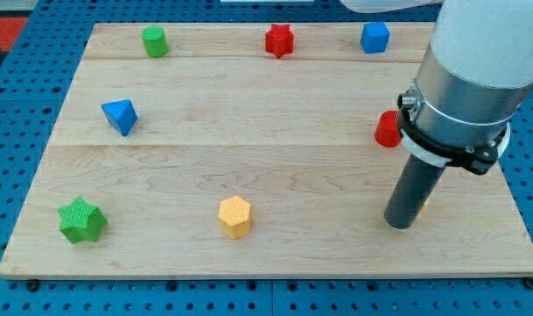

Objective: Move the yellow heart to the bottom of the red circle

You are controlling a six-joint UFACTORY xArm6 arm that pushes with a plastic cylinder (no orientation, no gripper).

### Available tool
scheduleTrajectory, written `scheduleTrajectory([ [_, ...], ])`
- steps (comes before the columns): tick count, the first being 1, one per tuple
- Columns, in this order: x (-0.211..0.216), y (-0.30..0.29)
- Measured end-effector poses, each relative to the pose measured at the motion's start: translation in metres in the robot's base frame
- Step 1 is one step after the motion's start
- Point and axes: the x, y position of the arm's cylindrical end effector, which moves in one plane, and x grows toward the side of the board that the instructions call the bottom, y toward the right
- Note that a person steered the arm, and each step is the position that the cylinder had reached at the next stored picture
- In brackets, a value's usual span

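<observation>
Our rig has no fingers to open or close, only my tip [399,225], resting on the board [248,167] near the view's right edge. A sliver of yellow at the rod's right side is probably the yellow heart [423,207], touching the rod and mostly hidden behind it. The red circle [387,130] sits just above, only its right edge covered by the arm. To do this well, we nudge gently and keep the heart directly below the circle, without bumping it. The heart's shape and exact position stay unclear.
</observation>
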Motion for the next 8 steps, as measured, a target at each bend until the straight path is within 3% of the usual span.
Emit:
scheduleTrajectory([
  [5,0.011,0.020],
  [8,-0.054,0.050],
])
